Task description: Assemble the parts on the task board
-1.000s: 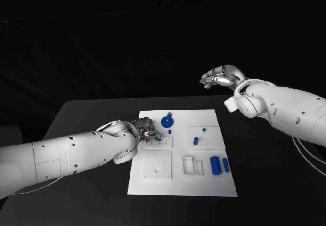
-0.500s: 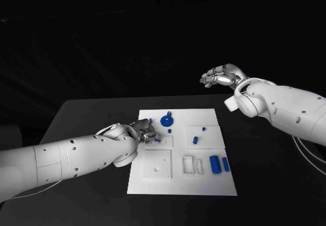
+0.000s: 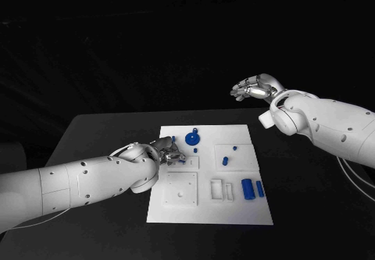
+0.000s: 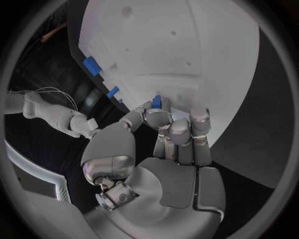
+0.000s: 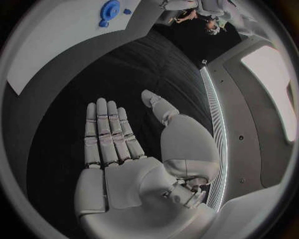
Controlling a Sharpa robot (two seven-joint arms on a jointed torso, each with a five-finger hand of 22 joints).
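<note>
The white task board lies in the middle of the black table. My left hand hovers low over the board's left side, its fingers curled. It pinches a small blue part at the fingertips, just above the board. On the board rest a blue disc part, a small blue peg and two blue cylinders. My right hand is raised high beyond the table's far right corner. In the right wrist view its fingers lie straight and hold nothing.
A white square block and a slotted white block stand on the near half of the board. Bare black table surrounds the board. The blue disc shows far from my right hand.
My left forearm has shifted slightly toward the board, while its hand stays at the same spot with the part. The right hand has not moved.
</note>
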